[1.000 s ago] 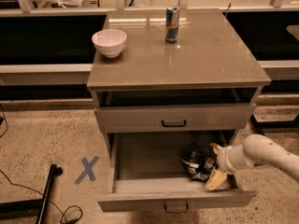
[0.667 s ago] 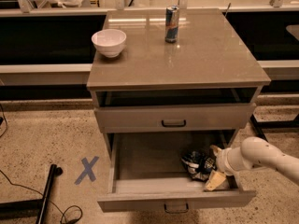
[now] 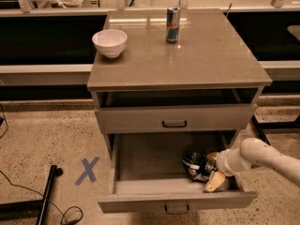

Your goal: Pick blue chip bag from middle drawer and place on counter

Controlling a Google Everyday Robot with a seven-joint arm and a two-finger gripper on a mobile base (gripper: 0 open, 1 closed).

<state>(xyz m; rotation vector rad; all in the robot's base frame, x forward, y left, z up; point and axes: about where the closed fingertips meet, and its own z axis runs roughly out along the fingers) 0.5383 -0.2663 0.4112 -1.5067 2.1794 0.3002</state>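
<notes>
The blue chip bag [image 3: 197,165] lies crumpled in the right part of the pulled-out middle drawer [image 3: 140,162], dark and shiny with white markings. My gripper [image 3: 212,169] reaches into the drawer from the right on a white arm. Its tan fingers are spread, one behind and one in front of the bag's right end. The bag rests on the drawer floor. The counter [image 3: 197,55] tops the grey cabinet above.
A white bowl [image 3: 109,42] stands at the counter's left back and a tall blue-and-silver can [image 3: 173,24] at the back middle. The drawer above [image 3: 174,118] is shut. A blue tape X [image 3: 87,170] and a black stand with cable [image 3: 47,196] are on the floor at left.
The arm has edged slightly left toward the bag. The bag and drawer have not moved.
</notes>
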